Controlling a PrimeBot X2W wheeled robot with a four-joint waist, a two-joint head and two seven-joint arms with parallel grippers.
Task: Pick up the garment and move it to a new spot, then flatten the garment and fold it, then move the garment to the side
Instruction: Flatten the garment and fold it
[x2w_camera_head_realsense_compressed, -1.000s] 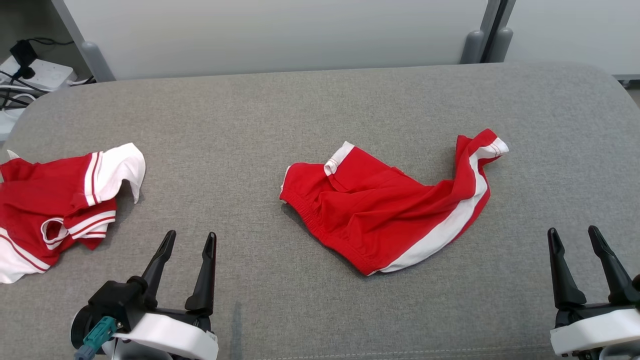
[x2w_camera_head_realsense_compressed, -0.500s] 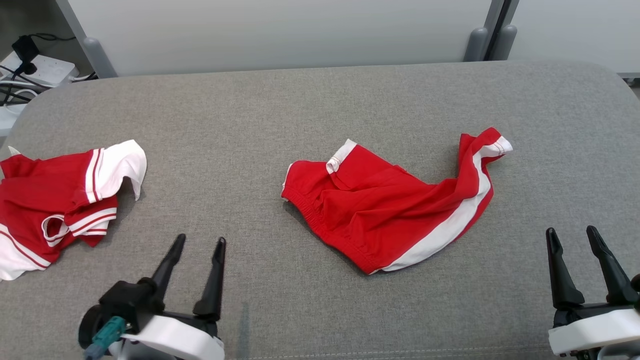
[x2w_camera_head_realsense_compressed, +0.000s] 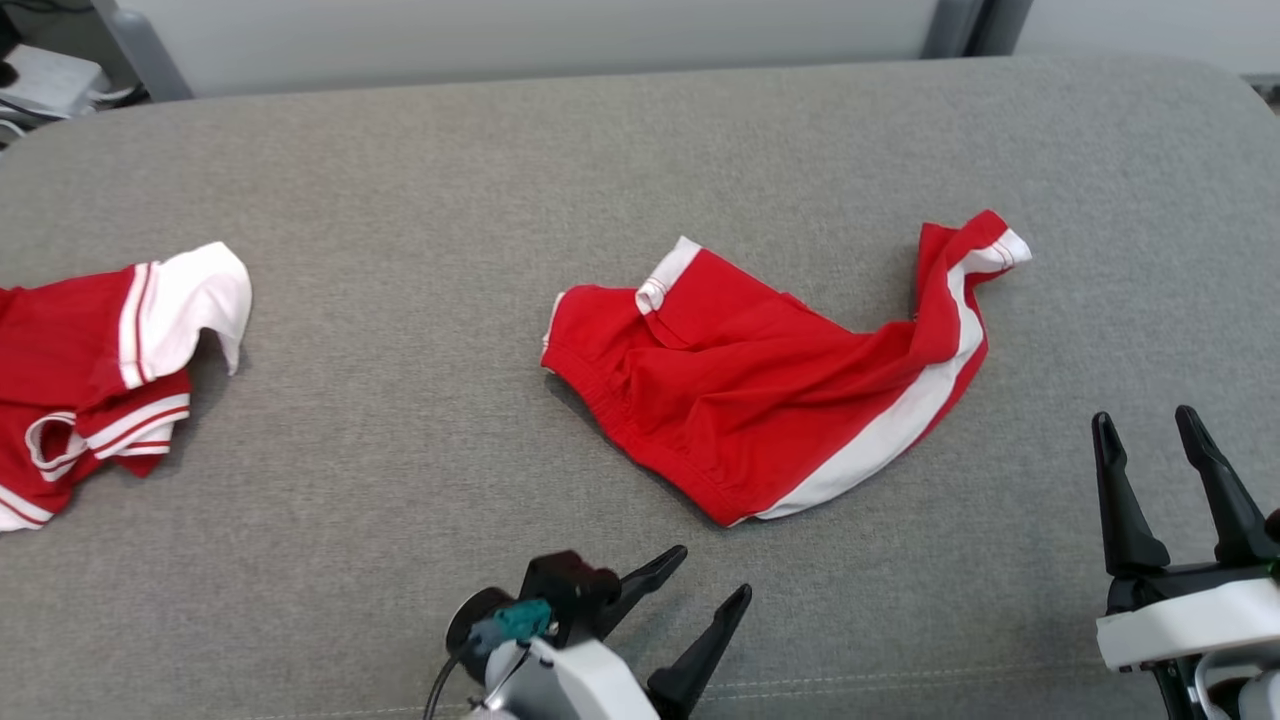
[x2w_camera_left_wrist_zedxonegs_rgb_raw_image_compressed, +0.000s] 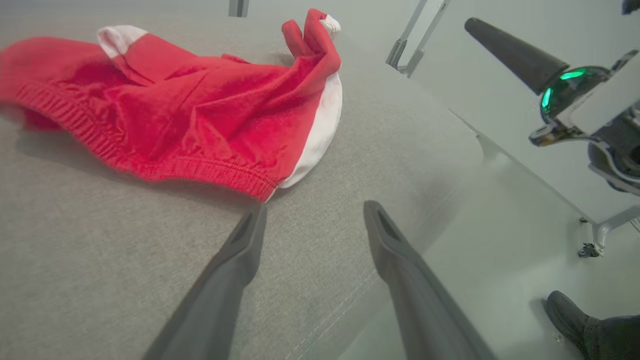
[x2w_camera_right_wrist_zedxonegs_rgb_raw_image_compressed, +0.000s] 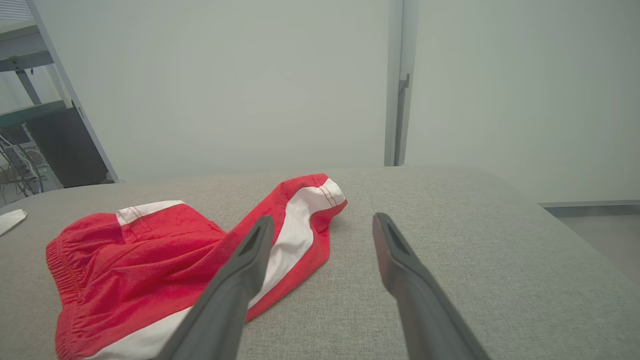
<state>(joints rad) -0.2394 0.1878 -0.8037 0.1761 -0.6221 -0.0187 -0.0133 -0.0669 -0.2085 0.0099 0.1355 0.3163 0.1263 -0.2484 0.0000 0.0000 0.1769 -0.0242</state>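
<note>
we see the red shorts (x2w_camera_head_realsense_compressed: 770, 400) (white side stripe) crumpled, far leg seemingly twisted; left gripper (x2w_camera_head_realsense_compressed: 714, 570) and right gripper (x2w_camera_head_realsense_compressed: 1143, 414) spread, holding nothing.

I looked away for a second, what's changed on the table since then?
The left gripper swung across from the lower left toward the near corner of the red shorts, jaws open, holding nothing. The head camera shifted too. The right gripper stayed put and open; the shorts and the red shirt lie as before.
</note>
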